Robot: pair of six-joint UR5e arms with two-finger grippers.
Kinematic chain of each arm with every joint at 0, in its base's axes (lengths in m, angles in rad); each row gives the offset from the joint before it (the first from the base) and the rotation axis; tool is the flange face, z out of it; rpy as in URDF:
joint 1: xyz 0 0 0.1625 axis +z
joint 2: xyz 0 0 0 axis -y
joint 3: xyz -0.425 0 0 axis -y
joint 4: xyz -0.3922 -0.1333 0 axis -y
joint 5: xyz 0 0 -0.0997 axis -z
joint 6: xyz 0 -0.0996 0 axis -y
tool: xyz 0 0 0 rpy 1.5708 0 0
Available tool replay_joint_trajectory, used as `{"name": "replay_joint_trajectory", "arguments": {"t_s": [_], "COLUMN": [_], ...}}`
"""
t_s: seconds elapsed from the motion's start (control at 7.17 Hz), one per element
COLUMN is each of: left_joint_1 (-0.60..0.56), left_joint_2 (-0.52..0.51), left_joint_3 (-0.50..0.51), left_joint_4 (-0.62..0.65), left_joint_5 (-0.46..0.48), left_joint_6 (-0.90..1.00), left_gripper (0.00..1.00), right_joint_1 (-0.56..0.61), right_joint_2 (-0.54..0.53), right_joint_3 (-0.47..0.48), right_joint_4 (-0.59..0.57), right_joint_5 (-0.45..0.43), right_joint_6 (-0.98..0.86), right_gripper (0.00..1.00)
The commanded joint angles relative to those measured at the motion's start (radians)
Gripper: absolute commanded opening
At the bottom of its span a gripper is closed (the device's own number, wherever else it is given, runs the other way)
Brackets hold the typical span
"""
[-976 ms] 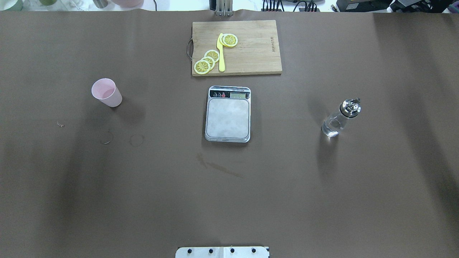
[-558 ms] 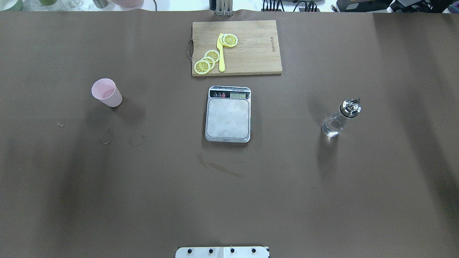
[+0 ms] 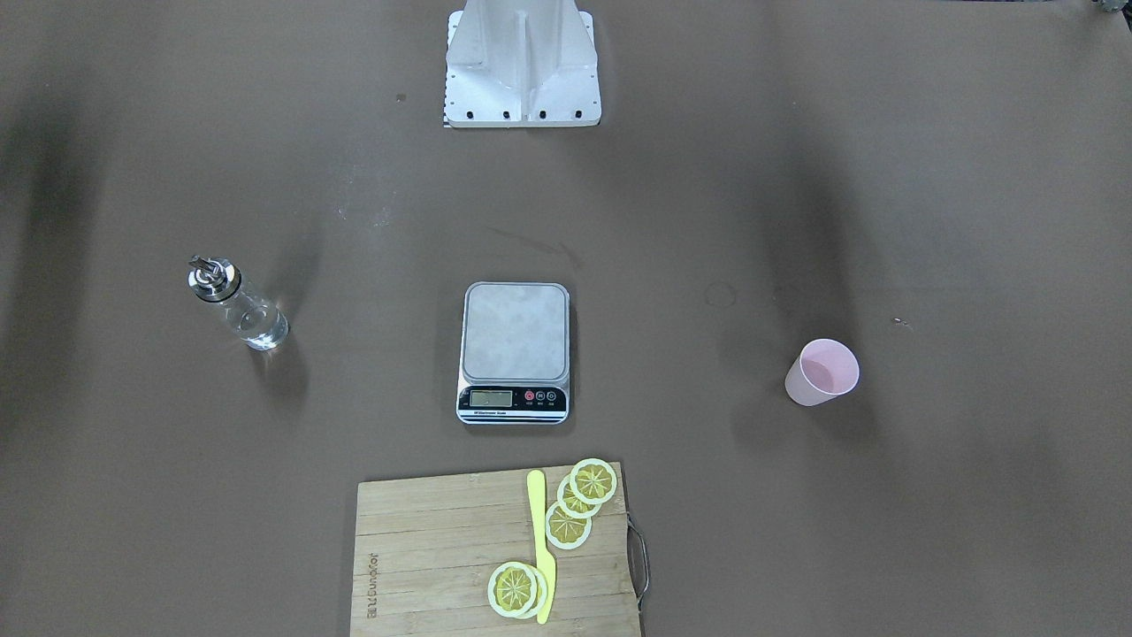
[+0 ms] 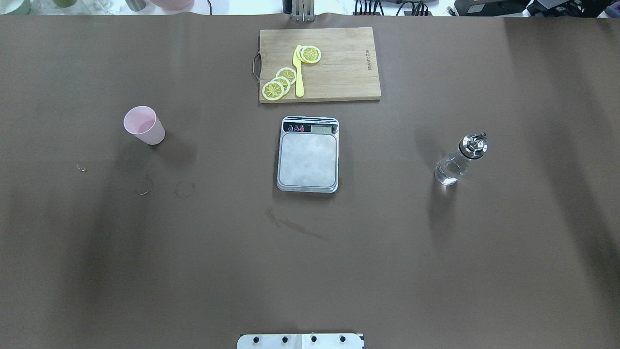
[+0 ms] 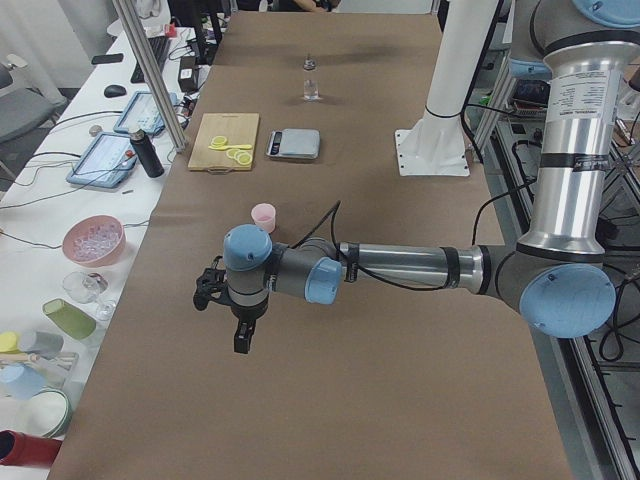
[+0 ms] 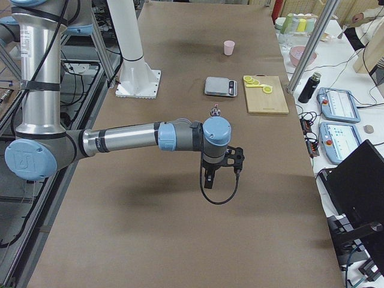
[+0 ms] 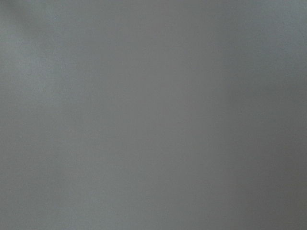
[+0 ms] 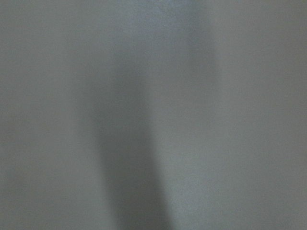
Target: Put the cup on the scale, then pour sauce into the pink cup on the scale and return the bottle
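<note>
The pale pink cup (image 4: 144,125) stands upright and alone on the brown table cover at the left, but at the right in the front-facing view (image 3: 822,372). The scale (image 4: 308,160) lies at the table's middle with a bare platform. The clear glass bottle (image 4: 460,159) with its silver pourer cap stands at the right, holding clear sauce. Neither gripper shows in the overhead or front-facing views. The left gripper (image 5: 212,292) hangs above the table on the near side of the cup. The right gripper (image 6: 233,157) hangs on the near side of the bottle. I cannot tell whether either is open or shut.
A wooden cutting board (image 4: 339,68) with lemon slices (image 4: 280,82) and a yellow knife (image 4: 299,72) lies just beyond the scale. The robot's base plate (image 3: 522,62) is at the table's robot side. Both wrist views show only blurred table cover.
</note>
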Motion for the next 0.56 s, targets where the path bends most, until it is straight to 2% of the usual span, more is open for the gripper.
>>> {"name": "replay_joint_trajectory", "arguments": {"t_s": [0.0, 0.42], "left_joint_1": [0.002, 0.003], "left_joint_2": [0.0, 0.001], "left_joint_3": [-0.001, 0.004], "left_joint_4": [-0.001, 0.002], "left_joint_5": [0.001, 0.001], "left_joint_6": [0.001, 0.001], "left_gripper": [0.99, 0.99], "right_joint_1": [-0.001, -0.01], "right_joint_2": [0.01, 0.03], "right_joint_3": [0.0, 0.001], "right_joint_4": [0.0, -0.005], "right_joint_5": [0.0, -0.006], "right_joint_6": [0.005, 0.008], "right_gripper": [1.0, 1.0]}}
